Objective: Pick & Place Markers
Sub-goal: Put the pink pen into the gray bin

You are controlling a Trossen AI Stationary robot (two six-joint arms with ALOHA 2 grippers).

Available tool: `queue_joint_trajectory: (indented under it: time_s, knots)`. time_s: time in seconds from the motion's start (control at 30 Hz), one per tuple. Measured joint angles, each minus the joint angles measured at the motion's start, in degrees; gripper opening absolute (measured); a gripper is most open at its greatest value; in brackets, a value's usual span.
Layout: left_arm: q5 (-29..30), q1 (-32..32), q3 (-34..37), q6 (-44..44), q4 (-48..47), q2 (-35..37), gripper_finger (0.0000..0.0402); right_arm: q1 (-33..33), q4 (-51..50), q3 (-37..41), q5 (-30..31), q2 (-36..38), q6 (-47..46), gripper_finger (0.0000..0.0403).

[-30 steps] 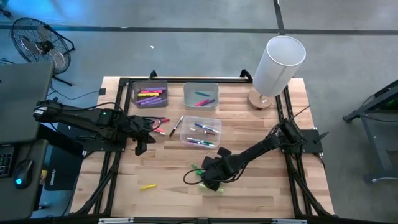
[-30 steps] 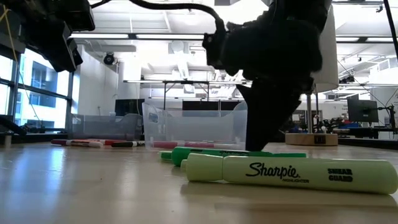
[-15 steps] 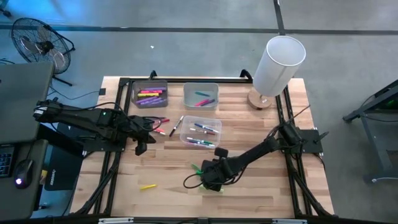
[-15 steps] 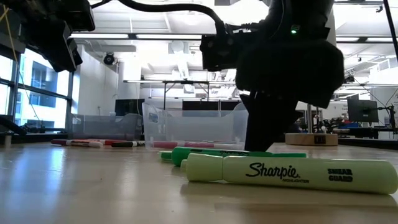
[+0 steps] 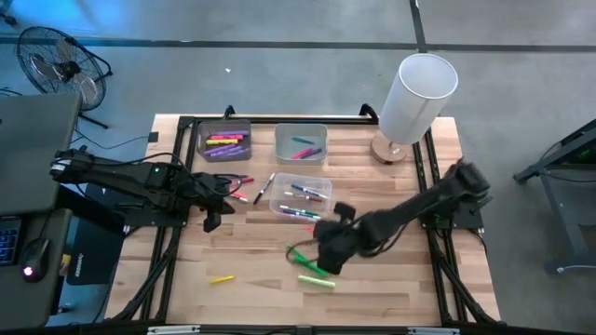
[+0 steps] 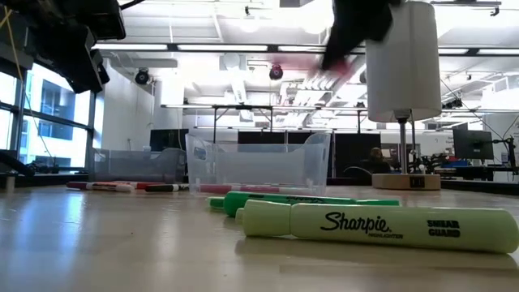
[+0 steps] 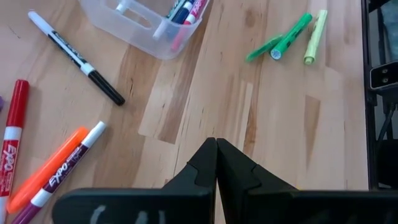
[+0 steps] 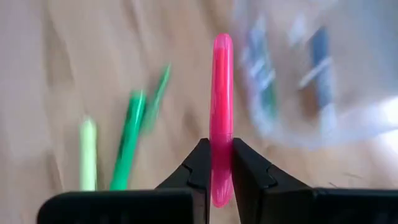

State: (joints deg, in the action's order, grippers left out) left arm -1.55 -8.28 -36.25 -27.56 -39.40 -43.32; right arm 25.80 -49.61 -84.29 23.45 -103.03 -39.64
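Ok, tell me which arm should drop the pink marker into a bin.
Right. The right gripper is shut on the pink marker, lifted above the table beside the clear bin. The left gripper is shut and empty, near the loose markers by the grey bin.

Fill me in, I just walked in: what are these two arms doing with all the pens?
The robot is sorting markers into bins. The right gripper is shut on a pink marker, holding it above the table near the clear bin. Two green markers and a pale green highlighter lie on the wood below it, with a yellow marker farther off. The left gripper is shut and empty, waiting near loose markers left of that bin.
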Motion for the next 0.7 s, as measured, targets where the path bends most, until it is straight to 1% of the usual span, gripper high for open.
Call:
queue_joint_trajectory:
  time_s: [0.13,0.2,0.3,0.37,0.53,0.6,0.7]
  knots:
    - [1.5,0.0,0.0,0.1,1.0,-0.1,0.0,-3.8,0.4,-0.2,6.5,7.5,5.5,0.003]
    - [2.4,0.0,0.0,0.1,1.8,-0.1,0.0,-7.1,1.1,-0.2,7.9,9.7,9.3,0.003]
    - [3.6,0.0,0.0,0.1,3.4,-0.1,0.0,-13.1,4.5,-0.2,8.0,12.0,16.9,0.003]
    - [4.4,0.0,0.0,0.1,3.8,-0.1,0.0,-17.2,7.2,-0.9,7.0,12.2,22.3,0.003]
    - [5.8,0.0,0.0,0.2,4.0,-0.1,0.0,-27.3,17.2,-2.9,0.0,8.7,34.1,0.003]
    - [6.2,0.0,0.0,0.2,4.0,-0.1,0.0,-30.7,19.8,-4.3,-1.4,6.3,37.2,0.003]
    - [6.3,0.0,0.0,0.3,4.0,-0.1,0.0,-35.4,20.6,-6.4,-3.1,1.8,40.2,0.003]
